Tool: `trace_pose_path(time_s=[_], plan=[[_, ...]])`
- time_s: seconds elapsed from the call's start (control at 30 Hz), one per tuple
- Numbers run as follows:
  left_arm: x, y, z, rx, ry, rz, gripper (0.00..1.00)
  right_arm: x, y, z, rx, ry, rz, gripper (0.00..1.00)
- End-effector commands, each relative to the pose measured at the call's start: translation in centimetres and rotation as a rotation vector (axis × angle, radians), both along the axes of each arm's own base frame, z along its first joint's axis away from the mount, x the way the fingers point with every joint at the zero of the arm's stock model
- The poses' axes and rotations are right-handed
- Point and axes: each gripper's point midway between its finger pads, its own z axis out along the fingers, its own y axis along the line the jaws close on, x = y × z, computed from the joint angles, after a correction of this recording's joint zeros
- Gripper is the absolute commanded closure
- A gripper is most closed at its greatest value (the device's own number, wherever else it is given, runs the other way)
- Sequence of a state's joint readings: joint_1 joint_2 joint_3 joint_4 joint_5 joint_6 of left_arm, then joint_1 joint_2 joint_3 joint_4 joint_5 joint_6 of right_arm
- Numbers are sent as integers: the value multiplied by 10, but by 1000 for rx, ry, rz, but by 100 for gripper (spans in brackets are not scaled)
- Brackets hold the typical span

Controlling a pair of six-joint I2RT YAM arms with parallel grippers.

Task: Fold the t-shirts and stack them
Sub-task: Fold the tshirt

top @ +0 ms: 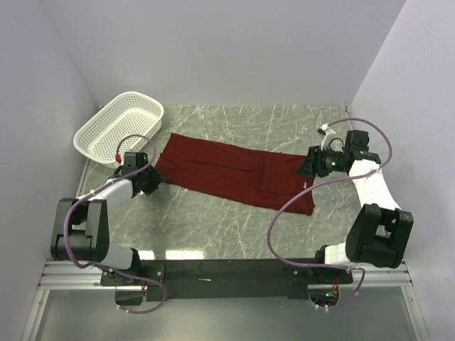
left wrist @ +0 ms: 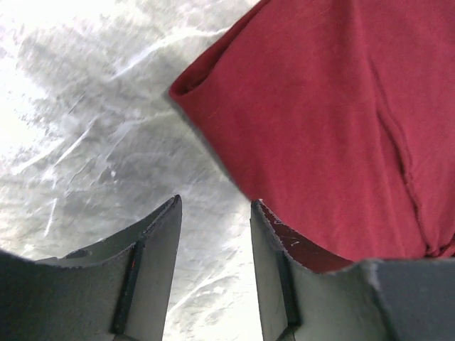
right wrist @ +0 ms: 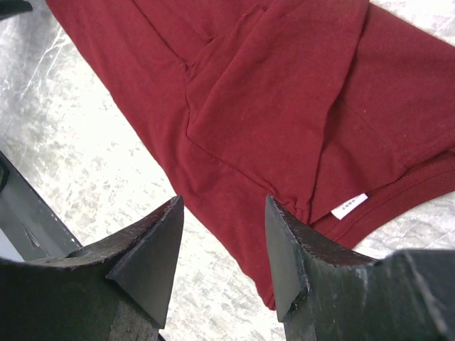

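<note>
The dark red t-shirt [top: 234,172] lies flat on the marble table [top: 213,227], folded into a long strip that runs from back left to front right. My left gripper [top: 155,183] hovers at the strip's left end. In the left wrist view the left gripper [left wrist: 213,202] is open with bare table between its fingers, and the t-shirt's corner [left wrist: 320,121] lies just ahead and to the right. My right gripper [top: 306,168] is at the strip's right end. In the right wrist view the right gripper [right wrist: 222,202] stands open above the t-shirt's edge [right wrist: 242,142], near the white neck label [right wrist: 350,205].
A white perforated basket [top: 121,124] stands at the back left, close behind the left arm. White walls close in the table on the left, back and right. A black rail [top: 227,270] with the arm bases runs along the near edge.
</note>
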State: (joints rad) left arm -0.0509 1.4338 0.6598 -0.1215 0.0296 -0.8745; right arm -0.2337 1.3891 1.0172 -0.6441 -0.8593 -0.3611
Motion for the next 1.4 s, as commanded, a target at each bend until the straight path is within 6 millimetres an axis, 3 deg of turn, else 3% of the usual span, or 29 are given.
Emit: trace_pose_path(time_s=[0.0,0.07,0.2,0.47,0.53,0.9,1.07,1.27,1.37], plan=[[26,-1,34,-5,-116,-3,50,-4,4,11,5,-54,22,44],[28,0,34,16,-109,-24,50,-5,5,11,12,-53,29,44],[30,3,14,47,-40,-29,49,-5,6,12,20,-51,36,44],[43,4,4,42,-30,-11,52,-7,6,13,15,-58,41,43],[43,4,-1,44,-19,-11,59,-7,6,14,15,-60,41,43],[37,13,-21,89,13,12,69,-11,9,18,22,-73,54,43],[42,13,-23,91,12,7,78,-12,9,19,19,-80,59,43],[30,11,-15,78,-5,1,94,-14,10,22,20,-91,70,43],[0,11,-21,63,23,5,99,-14,11,23,24,-96,77,43]])
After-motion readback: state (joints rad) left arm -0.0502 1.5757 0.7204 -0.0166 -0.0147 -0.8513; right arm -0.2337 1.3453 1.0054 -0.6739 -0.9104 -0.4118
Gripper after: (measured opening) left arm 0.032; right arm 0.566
